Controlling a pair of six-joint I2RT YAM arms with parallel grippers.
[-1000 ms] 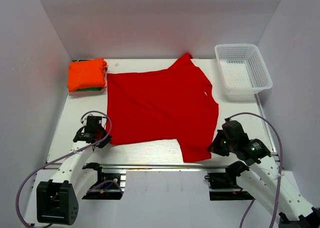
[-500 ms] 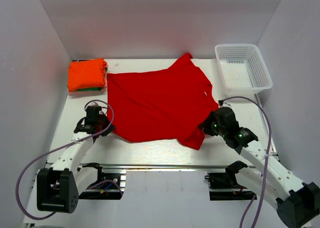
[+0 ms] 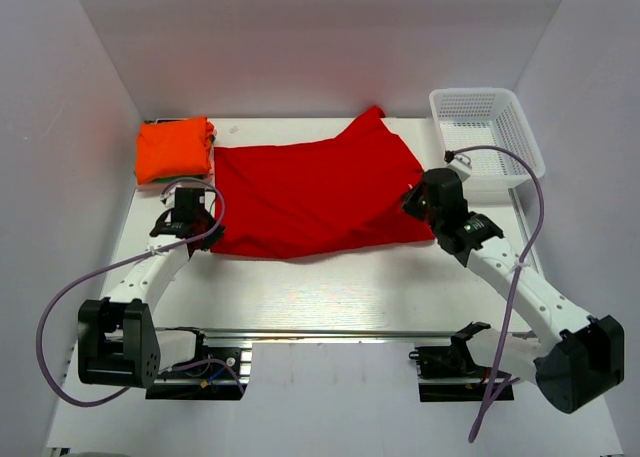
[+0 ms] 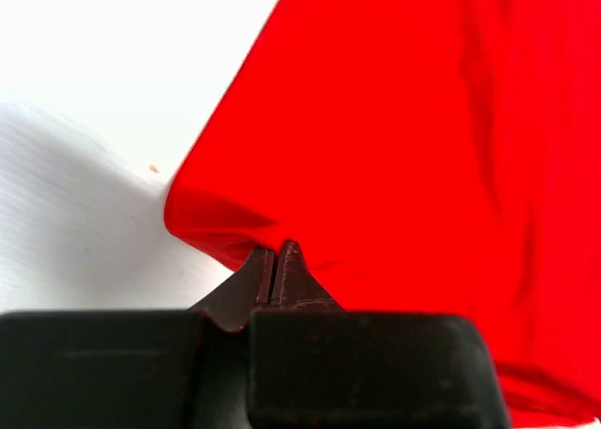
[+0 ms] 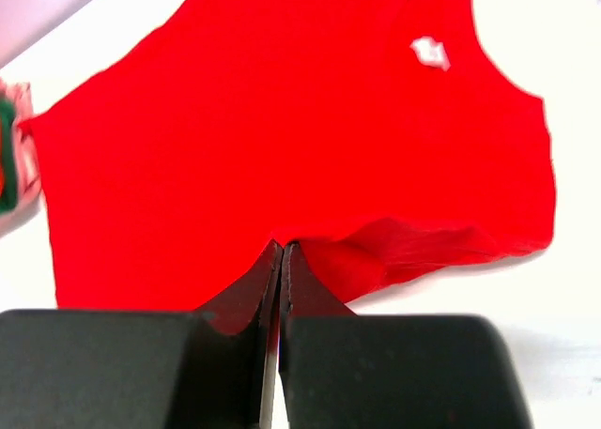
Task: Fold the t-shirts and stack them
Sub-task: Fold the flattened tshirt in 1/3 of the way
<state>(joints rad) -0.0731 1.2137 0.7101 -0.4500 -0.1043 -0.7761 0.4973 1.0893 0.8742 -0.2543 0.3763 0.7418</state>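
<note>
Both arms have carried the near hem of the red t-shirt point(image 3: 310, 192) away from the table's near edge toward the far side. The cloth that lay spread out a second ago is now doubled into a wide, shallower band across the middle of the table point(image 3: 330, 292). It is soft, plain and matte, with shallow wrinkles and one sleeve pointing to the far side.

The left gripper point(image 4: 275, 265) has its fingers pressed together on the shirt's near left corner, which puckers into a small fold. The right gripper point(image 5: 282, 258) is likewise pinched tight on the hem at the right.

A small white tag point(image 5: 430, 52) sits by the neckline; no writing on it can be read.

Just left of the shirt, at the far left corner, lies a folded orange t-shirt point(image 3: 174, 149) with a sliver of a green t-shirt point(image 3: 172, 182) under it. At the far right stands a white mesh basket point(image 3: 487, 92), close to the right arm. Bare white tabletop stretches along the whole near side.
</note>
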